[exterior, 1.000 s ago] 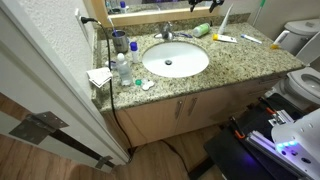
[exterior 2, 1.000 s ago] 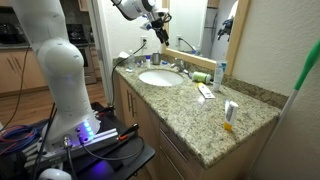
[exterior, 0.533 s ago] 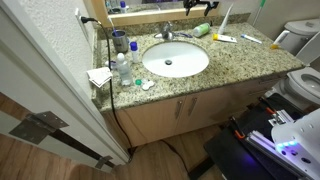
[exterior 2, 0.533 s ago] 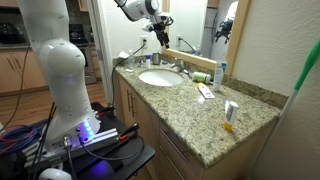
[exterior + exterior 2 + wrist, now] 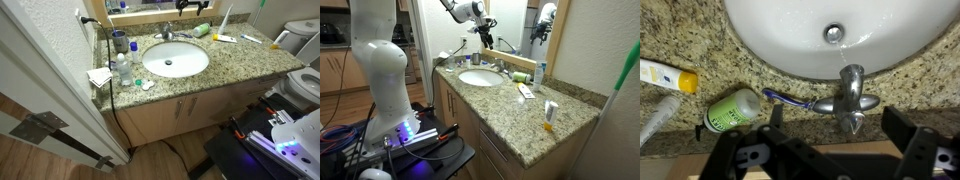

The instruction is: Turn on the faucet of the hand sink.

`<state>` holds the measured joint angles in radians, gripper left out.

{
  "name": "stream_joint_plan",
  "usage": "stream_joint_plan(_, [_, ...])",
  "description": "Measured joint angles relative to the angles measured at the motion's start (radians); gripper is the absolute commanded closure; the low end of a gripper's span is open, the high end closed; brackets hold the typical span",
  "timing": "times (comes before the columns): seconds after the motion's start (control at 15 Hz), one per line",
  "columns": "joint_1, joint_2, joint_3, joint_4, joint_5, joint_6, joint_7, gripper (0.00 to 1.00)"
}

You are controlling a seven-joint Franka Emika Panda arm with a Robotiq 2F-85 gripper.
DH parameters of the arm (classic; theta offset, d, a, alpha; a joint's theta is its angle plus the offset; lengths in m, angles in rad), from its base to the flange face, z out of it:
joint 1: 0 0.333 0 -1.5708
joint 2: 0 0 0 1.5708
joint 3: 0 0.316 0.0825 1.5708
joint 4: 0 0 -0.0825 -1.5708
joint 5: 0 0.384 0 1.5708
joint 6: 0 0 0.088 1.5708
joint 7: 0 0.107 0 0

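My white arm [image 5: 375,60] rises beside the vanity and reaches over the speckled granite top [image 5: 250,62]. The hand sink [image 5: 175,60] is set into that top, an oval white basin; in the wrist view it [image 5: 780,35] fills the upper part of the picture, with the round drain [image 5: 833,33] near the middle.

My claw [image 5: 486,40] hangs in the air over the back edge of the counter, close to the mirror, and touches nothing. In the wrist view the claw [image 5: 833,120] is spread wide, its two dark fingers [image 5: 745,155] standing well apart at the bottom of the picture with nothing gripped.

The faucet [image 5: 850,95] sits on the granite at the back rim of the basin, small and chrome, its spout pointing towards the drain. It lies below me, between the lines of my two fingers. It also shows in both exterior views [image 5: 167,33] [image 5: 502,68].

Beside the faucet a toothbrush [image 5: 790,99] lies on the granite, its head end near the chrome base. Next to that lies a green bottle [image 5: 732,110] on its side, and further out a yellow-capped tube [image 5: 665,75].
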<state>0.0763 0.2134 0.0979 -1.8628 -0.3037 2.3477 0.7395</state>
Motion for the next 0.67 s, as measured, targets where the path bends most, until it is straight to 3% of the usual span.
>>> stream_joint_plan(0.33, [-0.002,0.079,-0.014,0.061,0.242,-0.071,-0.209,0.0])
stream_joint_plan(0.67, [0.019,0.218,-0.064,0.229,0.249,-0.056,-0.168,0.0])
